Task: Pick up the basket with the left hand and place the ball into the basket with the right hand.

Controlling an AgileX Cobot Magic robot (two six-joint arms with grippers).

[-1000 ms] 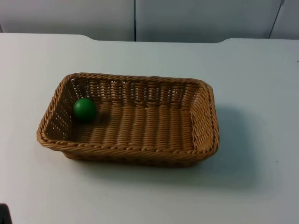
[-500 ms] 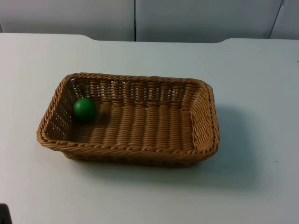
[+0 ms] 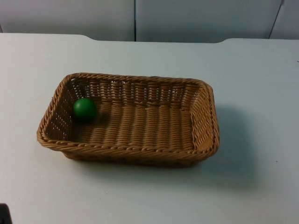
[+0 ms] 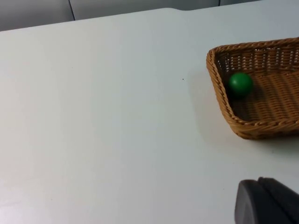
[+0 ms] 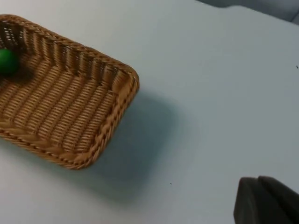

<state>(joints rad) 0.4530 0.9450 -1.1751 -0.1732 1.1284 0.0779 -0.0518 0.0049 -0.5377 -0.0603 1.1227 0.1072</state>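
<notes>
Resting on the white surface [image 3: 261,93]: brown rectangular wicker basket [image 3: 140,149], small green ball [image 3: 85,110] inside at its left end | both end effectors: away from basket, closed on nothing | step: placement appears done | next: nothing, arms wait.

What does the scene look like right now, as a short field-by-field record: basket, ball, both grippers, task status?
basket: brown wicker basket standing flat on the white table, nothing holding it
ball: green ball inside the basket, at the end nearer the left arm, close to the wall
left gripper: off the basket, a black fingertip over bare table, beside the basket's ball end
right gripper: off the basket, a black fingertip over bare table, past the basket's other end
task status: ball already in the basket; basket not lifted
</notes>
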